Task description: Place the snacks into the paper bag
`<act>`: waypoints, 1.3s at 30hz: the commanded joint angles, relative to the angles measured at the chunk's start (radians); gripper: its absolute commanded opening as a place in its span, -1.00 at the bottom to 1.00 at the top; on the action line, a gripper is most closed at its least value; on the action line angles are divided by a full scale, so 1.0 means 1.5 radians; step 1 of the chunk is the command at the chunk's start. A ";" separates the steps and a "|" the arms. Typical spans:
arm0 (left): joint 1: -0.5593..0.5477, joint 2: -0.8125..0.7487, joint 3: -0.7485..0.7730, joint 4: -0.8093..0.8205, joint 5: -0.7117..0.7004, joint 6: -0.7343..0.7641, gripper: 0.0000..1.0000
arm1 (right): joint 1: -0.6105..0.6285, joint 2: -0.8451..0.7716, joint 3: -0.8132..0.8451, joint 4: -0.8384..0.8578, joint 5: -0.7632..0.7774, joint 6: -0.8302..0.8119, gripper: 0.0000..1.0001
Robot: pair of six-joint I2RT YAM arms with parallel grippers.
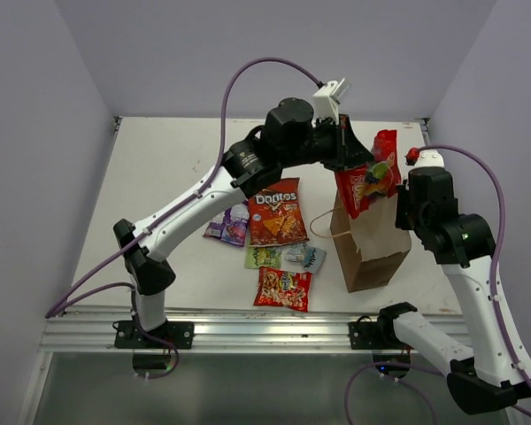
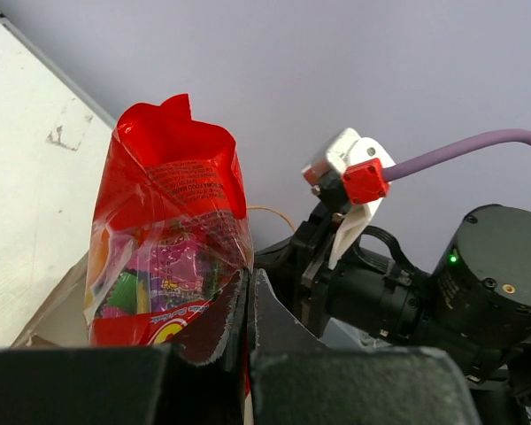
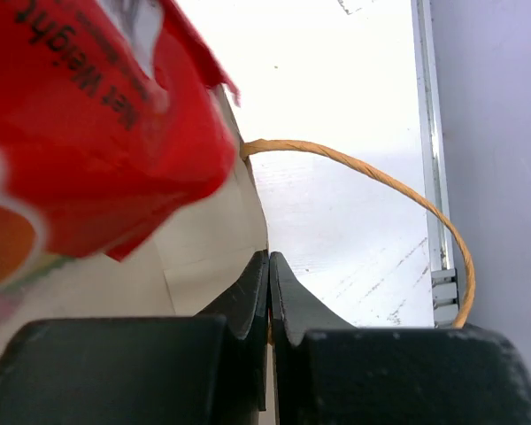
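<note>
My left gripper (image 1: 352, 159) is shut on the red multicoloured candy packet (image 1: 372, 177) and holds it over the open top of the brown paper bag (image 1: 372, 243), its lower part dipping in. The left wrist view shows the packet (image 2: 168, 239) pinched at its side edge by the gripper (image 2: 250, 292). My right gripper (image 1: 405, 199) is shut on the bag's right rim; in the right wrist view it (image 3: 269, 266) grips the bag wall (image 3: 208, 257) below the handle (image 3: 380, 181). The Doritos bag (image 1: 277, 212), purple (image 1: 230, 225), green (image 1: 264, 257), pale blue-white (image 1: 304, 257) and red-orange (image 1: 283, 289) packets lie on the table.
The five loose packets lie clustered left of the bag. A second loop handle (image 1: 319, 223) hangs from the bag's left side. The white table (image 1: 159, 177) is walled at the left, back and right, with a metal rail (image 1: 248, 328) along the near edge.
</note>
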 commanded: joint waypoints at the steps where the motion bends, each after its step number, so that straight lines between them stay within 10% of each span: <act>1: -0.009 -0.061 -0.012 0.130 -0.013 -0.025 -1.00 | 0.001 -0.005 -0.005 0.011 0.015 0.006 -1.00; 18: -0.065 -0.023 0.028 0.125 -0.029 -0.026 -1.00 | 0.002 0.005 -0.004 0.011 0.010 0.007 -1.00; 34: -0.098 -0.089 -0.194 0.123 -0.020 0.010 -1.00 | 0.001 0.001 -0.007 0.006 0.015 0.011 -1.00; 38: -0.111 -0.059 -0.139 0.079 -0.027 0.030 -0.53 | 0.001 0.000 -0.008 0.006 0.011 0.013 -1.00; 39: -0.114 -0.056 -0.123 0.070 -0.032 0.035 -0.11 | 0.002 0.000 -0.008 0.006 0.011 0.014 -1.00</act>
